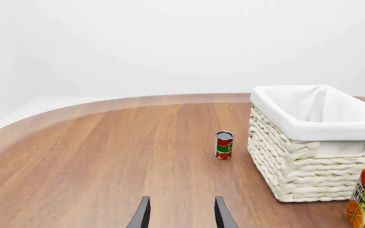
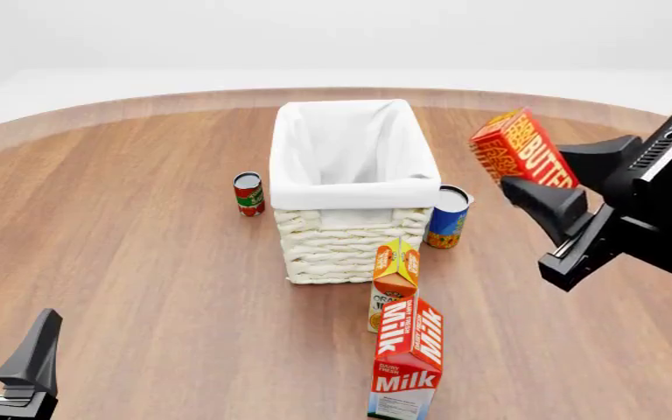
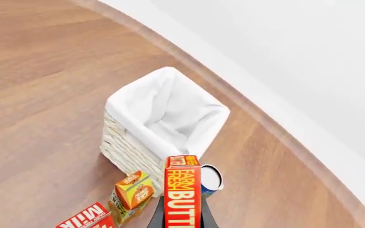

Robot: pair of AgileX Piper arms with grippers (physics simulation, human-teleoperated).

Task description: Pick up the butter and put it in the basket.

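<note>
Right gripper (image 2: 546,188) has the butter (image 2: 525,149) pinched, lifted high and right of the basket (image 2: 348,188) — not over it. Release here and it lands on the table or clips the blue can (image 2: 448,216). Left gripper (image 2: 3,350) hangs open, empty.

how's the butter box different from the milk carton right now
The butter is a small flat box, held tilted in the air by the right pincer; the milk carton is tall and stands on the table. The butter is to the right of the basket, the milk carton in front of it. Both are mostly red.
</note>
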